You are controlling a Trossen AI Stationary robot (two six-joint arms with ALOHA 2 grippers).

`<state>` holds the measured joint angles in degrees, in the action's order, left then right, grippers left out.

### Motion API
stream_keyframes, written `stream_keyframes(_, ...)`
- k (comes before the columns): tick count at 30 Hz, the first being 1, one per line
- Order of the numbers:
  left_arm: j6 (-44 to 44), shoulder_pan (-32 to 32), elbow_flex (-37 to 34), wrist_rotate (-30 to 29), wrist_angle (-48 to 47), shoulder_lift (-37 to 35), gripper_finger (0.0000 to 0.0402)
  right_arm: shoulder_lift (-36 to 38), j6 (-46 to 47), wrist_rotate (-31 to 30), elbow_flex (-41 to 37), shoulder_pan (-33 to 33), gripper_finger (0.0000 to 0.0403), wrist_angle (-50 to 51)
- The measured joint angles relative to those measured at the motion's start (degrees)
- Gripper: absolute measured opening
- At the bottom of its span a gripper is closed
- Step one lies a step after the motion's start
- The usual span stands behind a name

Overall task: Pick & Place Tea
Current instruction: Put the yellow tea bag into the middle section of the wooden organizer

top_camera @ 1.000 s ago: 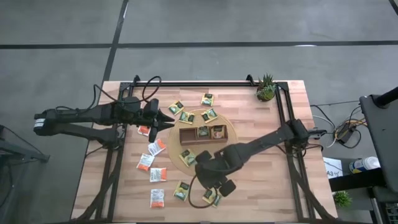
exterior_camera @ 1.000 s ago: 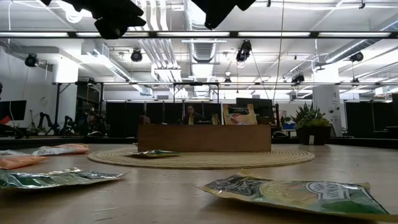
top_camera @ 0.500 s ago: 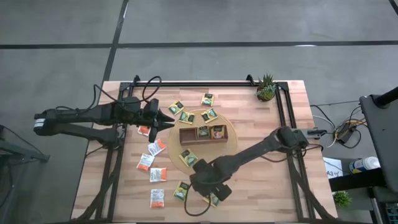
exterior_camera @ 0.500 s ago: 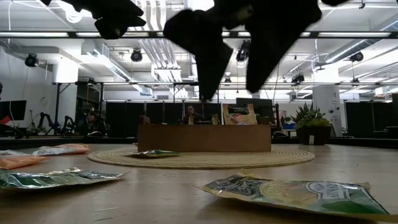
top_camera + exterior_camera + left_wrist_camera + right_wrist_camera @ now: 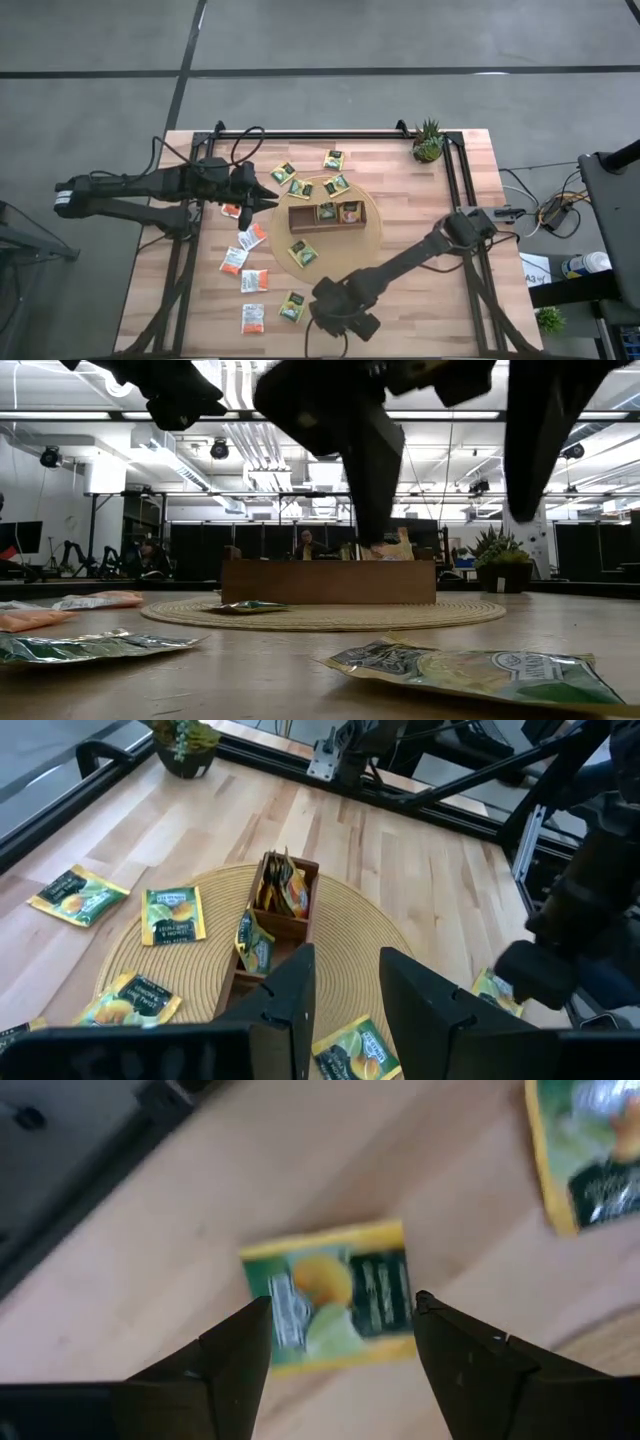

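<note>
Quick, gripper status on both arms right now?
Left gripper: fingers slightly apart, nothing between them, high beside the round woven mat.
Right gripper: open, empty, poised over a yellow-green square paper tea sachet near the table's front edge.

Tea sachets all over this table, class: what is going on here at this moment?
The right gripper hangs with open jaws over a yellow-green paper tea sachet lying flat near the table's front edge; nothing is gripped yet. The left gripper waits, empty, at the table's left side. The brown wooden three-compartment tray on the round woven mat already holds a few sachets; many others lie scattered on the wooden table.
</note>
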<state>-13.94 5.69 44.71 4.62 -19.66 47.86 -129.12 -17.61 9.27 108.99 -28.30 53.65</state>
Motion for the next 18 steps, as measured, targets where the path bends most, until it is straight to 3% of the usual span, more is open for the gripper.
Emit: stream_keyframes(18, 0.02, 0.00, 0.00, 0.00, -0.14, 0.13, 0.0108, -3.91, 3.06, -3.27, 0.41, 0.71, 0.0231, -1.64)
